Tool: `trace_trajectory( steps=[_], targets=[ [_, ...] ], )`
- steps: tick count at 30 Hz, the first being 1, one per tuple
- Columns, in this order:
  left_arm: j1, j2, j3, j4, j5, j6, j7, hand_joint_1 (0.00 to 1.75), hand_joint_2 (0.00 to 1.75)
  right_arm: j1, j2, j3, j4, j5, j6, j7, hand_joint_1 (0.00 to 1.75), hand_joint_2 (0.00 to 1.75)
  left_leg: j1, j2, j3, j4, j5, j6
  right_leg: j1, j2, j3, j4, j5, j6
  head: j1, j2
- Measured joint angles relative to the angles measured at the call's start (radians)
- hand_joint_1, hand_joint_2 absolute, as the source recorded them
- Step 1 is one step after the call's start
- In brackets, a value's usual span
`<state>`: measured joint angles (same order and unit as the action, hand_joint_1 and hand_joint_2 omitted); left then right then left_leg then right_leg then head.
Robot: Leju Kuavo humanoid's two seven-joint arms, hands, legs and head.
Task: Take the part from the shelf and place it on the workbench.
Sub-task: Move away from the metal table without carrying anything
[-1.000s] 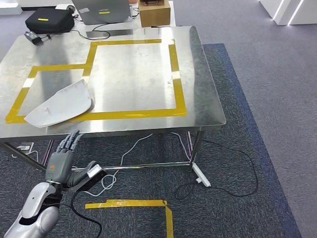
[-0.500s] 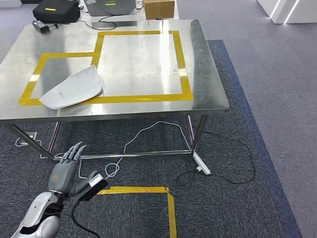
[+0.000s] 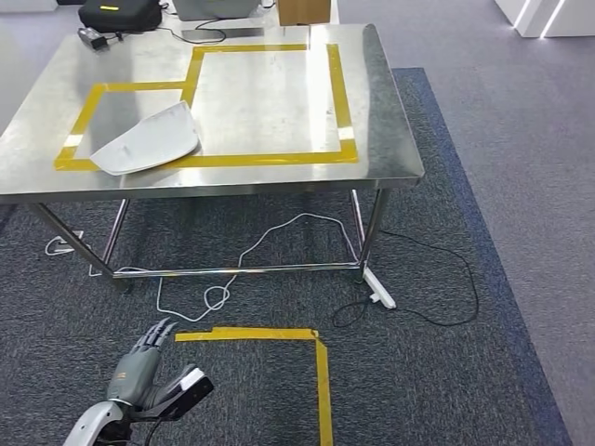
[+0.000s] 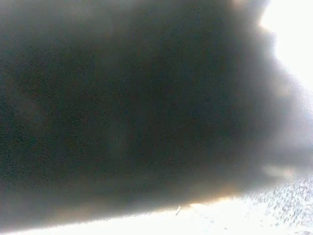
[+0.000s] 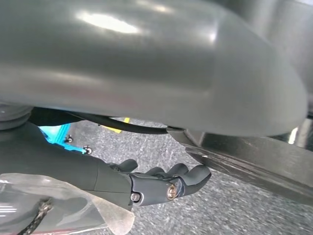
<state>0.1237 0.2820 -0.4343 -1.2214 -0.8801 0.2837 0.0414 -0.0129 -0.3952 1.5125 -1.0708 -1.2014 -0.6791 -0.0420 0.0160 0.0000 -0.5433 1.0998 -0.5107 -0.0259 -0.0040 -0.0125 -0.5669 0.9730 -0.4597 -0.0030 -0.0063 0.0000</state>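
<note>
Left hand (image 3: 140, 372) lower, fingers (image 3: 158, 333) spread, empty.

no text, label, brand, number or sign can be read in any of the views. a small yellow mark is seen on the black bag (image 3: 119, 13) at the far edge of the workbench (image 3: 393, 139), but no lettering can be made out on it. a small orange mark is seen on the back of the left hand (image 3: 144, 374), too small to be read. the yellow tape (image 3: 337, 93) on the workbench and the yellow tape on the floor (image 3: 319, 372) are laid as plain lines, with nothing written on them.
</note>
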Motion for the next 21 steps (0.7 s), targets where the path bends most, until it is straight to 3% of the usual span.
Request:
trace_trajectory(
  steps=[2, 5, 6, 7, 9, 10, 11, 12, 13, 15, 17, 19, 21],
  targets=[
    [0.001, 0.000, -0.009, 0.008, 0.027, -0.002, 0.014, 0.00, 0.00, 0.000, 0.000, 0.000, 0.000, -0.010, 0.000, -0.008, 0.00, 0.00, -0.002, -0.001, 0.063, -0.102, -0.010, 0.006, 0.001, 0.001, -0.019, 0.016, 0.009, 0.012, -0.001, 0.000],
    [0.014, -0.004, -0.034, 0.040, 0.089, 0.000, 0.041, 0.00, 0.00, 0.001, 0.000, 0.000, -0.003, -0.037, -0.004, -0.024, 0.00, 0.00, -0.009, 0.001, 0.056, -0.121, -0.008, 0.031, -0.004, 0.003, -0.031, 0.022, 0.022, 0.033, 0.002, 0.000],
    [0.020, -0.007, -0.045, 0.058, 0.116, 0.003, 0.050, 0.00, 0.00, 0.002, 0.000, 0.000, -0.004, -0.046, -0.007, -0.029, 0.00, 0.00, -0.009, 0.003, 0.047, -0.122, 0.002, 0.042, -0.005, 0.004, -0.041, 0.033, 0.006, 0.038, 0.005, 0.000],
    [0.025, -0.012, -0.057, 0.077, 0.145, 0.006, 0.057, 0.00, 0.00, 0.002, -0.001, 0.000, -0.006, -0.055, -0.011, -0.035, 0.00, 0.00, -0.010, 0.005, 0.035, -0.125, 0.014, 0.052, -0.006, 0.006, -0.055, 0.062, -0.029, 0.042, 0.007, 0.000],
    [0.032, -0.024, -0.083, 0.126, 0.212, 0.016, 0.070, 0.00, 0.00, 0.002, -0.002, 0.000, -0.011, -0.077, -0.015, -0.050, 0.00, 0.00, -0.013, 0.008, 0.006, -0.125, 0.037, 0.063, -0.006, 0.008, -0.092, 0.175, -0.130, 0.045, 0.009, 0.000],
    [0.034, -0.029, -0.097, 0.152, 0.246, 0.021, 0.075, 0.00, 0.00, 0.002, -0.003, 0.000, -0.013, -0.089, -0.017, -0.058, 0.00, 0.00, -0.016, 0.008, -0.008, -0.125, 0.048, 0.066, -0.006, 0.009, -0.105, 0.241, -0.167, 0.046, 0.010, 0.000],
    [0.036, -0.035, -0.113, 0.181, 0.283, 0.027, 0.079, 0.00, 0.00, 0.002, -0.004, 0.000, -0.015, -0.102, -0.018, -0.068, 0.00, 0.00, -0.019, 0.008, -0.022, -0.124, 0.058, 0.068, -0.006, 0.009, -0.108, 0.290, -0.180, 0.045, 0.010, 0.000],
    [0.038, -0.040, -0.130, 0.209, 0.319, 0.033, 0.084, 0.00, 0.00, 0.002, -0.005, 0.000, -0.017, -0.115, -0.019, -0.078, 0.00, 0.00, -0.023, 0.009, -0.036, -0.124, 0.068, 0.069, -0.005, 0.009, -0.096, 0.307, -0.171, 0.043, 0.010, 0.000],
    [0.041, -0.044, -0.149, 0.236, 0.356, 0.039, 0.089, 0.00, 0.00, 0.003, -0.006, 0.000, -0.019, -0.126, -0.019, -0.088, 0.00, 0.00, -0.027, 0.009, -0.048, -0.123, 0.078, 0.069, -0.004, 0.009, -0.065, 0.286, -0.146, 0.038, 0.009, 0.000],
    [0.044, -0.051, -0.186, 0.278, 0.419, 0.050, 0.100, 0.00, 0.00, 0.003, -0.011, 0.000, -0.023, -0.145, -0.019, -0.102, 0.00, 0.00, -0.033, 0.008, -0.068, -0.123, 0.098, 0.068, 0.004, 0.011, 0.044, 0.148, -0.101, 0.022, 0.009, 0.000],
    [0.046, -0.058, -0.220, 0.310, 0.470, 0.061, 0.110, 0.00, 0.00, 0.003, -0.015, 0.000, -0.027, -0.161, -0.020, -0.116, 0.00, 0.00, -0.035, 0.006, -0.079, -0.121, 0.117, 0.063, 0.013, 0.012, 0.145, -0.001, -0.104, 0.010, 0.010, 0.000],
    [0.047, -0.062, -0.253, 0.339, 0.515, 0.075, 0.116, 0.00, 0.00, 0.004, -0.017, 0.000, -0.030, -0.176, -0.020, -0.131, 0.00, 0.00, -0.033, 0.005, -0.084, -0.122, 0.137, 0.054, 0.019, 0.012, 0.169, -0.054, -0.109, 0.007, 0.013, 0.000],
    [0.046, -0.063, -0.283, 0.363, 0.541, 0.085, 0.118, 0.00, 0.00, 0.006, -0.017, 0.000, -0.033, -0.186, -0.020, -0.139, 0.00, 0.00, -0.029, 0.003, -0.092, -0.116, 0.127, 0.042, 0.017, 0.009, 0.151, -0.056, -0.088, -0.003, 0.015, 0.000]
  ],
)
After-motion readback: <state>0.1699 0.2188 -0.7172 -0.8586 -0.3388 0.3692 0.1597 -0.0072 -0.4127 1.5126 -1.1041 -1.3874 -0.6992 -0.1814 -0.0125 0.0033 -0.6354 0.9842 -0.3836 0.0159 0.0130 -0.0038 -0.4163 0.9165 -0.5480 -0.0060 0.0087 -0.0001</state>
